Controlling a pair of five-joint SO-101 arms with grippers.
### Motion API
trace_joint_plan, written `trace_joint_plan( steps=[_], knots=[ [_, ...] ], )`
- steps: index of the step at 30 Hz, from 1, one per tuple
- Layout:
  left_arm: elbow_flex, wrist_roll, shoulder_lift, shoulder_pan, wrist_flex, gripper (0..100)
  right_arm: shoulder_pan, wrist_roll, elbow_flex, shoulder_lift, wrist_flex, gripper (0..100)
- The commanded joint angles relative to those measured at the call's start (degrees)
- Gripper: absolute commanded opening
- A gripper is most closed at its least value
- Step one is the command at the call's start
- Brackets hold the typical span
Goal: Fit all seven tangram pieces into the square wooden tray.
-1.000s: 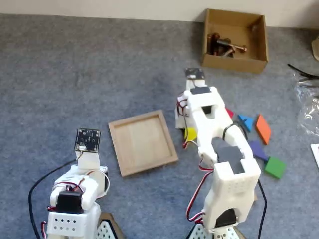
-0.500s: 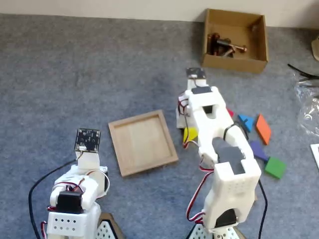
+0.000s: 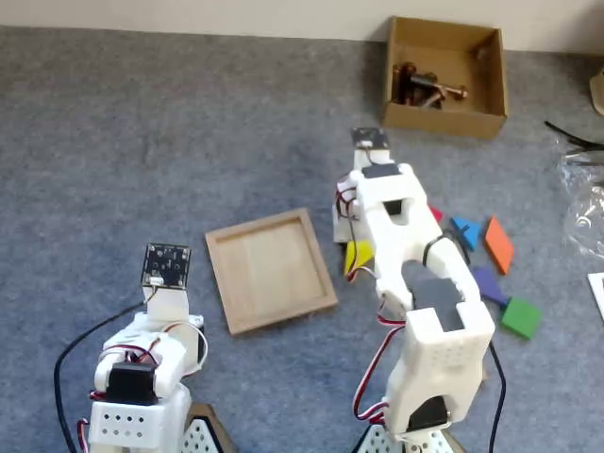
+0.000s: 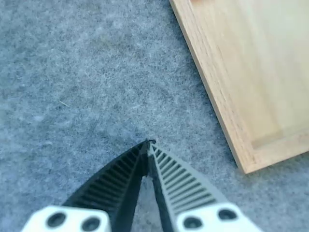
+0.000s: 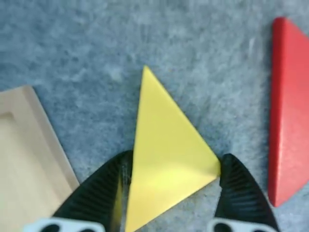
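Observation:
The square wooden tray [image 3: 255, 225] lies empty on the grey carpet between the two arms. My right gripper [image 5: 176, 158] is shut on the yellow triangle [image 5: 166, 154], one finger against its long left edge and the other at its right corner, just right of the tray's corner [image 5: 29, 125]. From above, the yellow triangle [image 3: 358, 255] peeks out beside the right arm. A red piece [image 5: 289, 111] lies close by. My left gripper [image 4: 148, 143] is shut on nothing, low over the carpet near the tray's rim [image 4: 217, 96].
Red [image 3: 434, 214], blue [image 3: 462, 229], orange [image 3: 498, 243], purple [image 3: 486, 281] and green [image 3: 521, 317] pieces lie in a cluster right of the right arm. A cardboard box [image 3: 444, 75] with small items stands at the back. Clear plastic [image 3: 585, 189] lies at the right edge.

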Motion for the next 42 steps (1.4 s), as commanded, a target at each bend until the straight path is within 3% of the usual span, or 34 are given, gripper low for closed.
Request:
trace_joint_plan(
  steps=[1, 13, 18, 42],
  knots=[
    [1.1, 0.4, -0.4, 0.8, -0.1, 1, -1.7, 0.7, 0.2, -2.5, -0.7, 14.9],
    [1.1, 0.4, -0.4, 0.8, -0.1, 1, -1.7, 0.6, 0.0, -2.8, -0.4, 14.9],
    [1.1, 0.4, -0.4, 0.8, -0.1, 1, -1.7, 0.6, -1.1, -2.9, 5.3, 14.9],
    [1.1, 0.4, -0.4, 0.8, -0.1, 1, -4.5, 0.4, -8.5, -2.8, 12.5, 14.9]
  ],
)
